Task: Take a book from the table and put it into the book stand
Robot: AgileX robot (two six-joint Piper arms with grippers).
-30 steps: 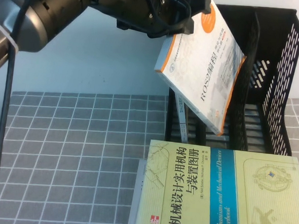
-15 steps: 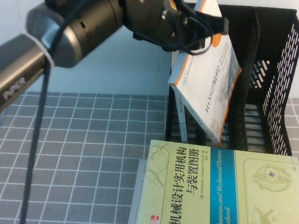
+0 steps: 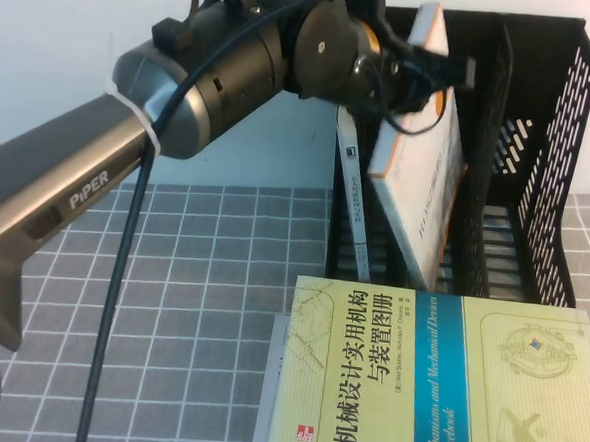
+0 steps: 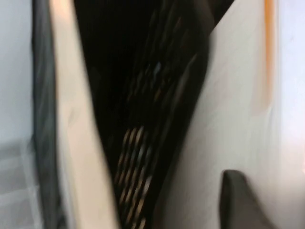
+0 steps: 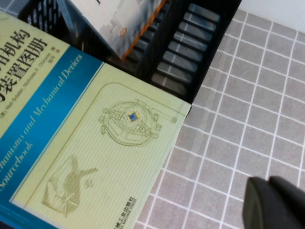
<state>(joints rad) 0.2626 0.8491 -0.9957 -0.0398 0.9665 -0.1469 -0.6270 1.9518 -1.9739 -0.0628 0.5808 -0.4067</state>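
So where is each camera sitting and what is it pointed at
High view: raised on the robot's side, looking down at the black mesh book stand; left gripper holds the white orange-edged book.
Left wrist: peers into the stand beside that book.
Right wrist: over the yellow-green book; right gripper low. All share the stand.

You had the book stand (image 3: 539,156) at the table's far right. Inside its middle compartment: held book (image 3: 423,179), tilted, clamped at its top by the left gripper (image 3: 410,63); thin book (image 3: 350,174) in the left compartment. In front of the stand: large book (image 3: 436,380), flat; right gripper (image 5: 276,202) above the cloth beside its right edge.
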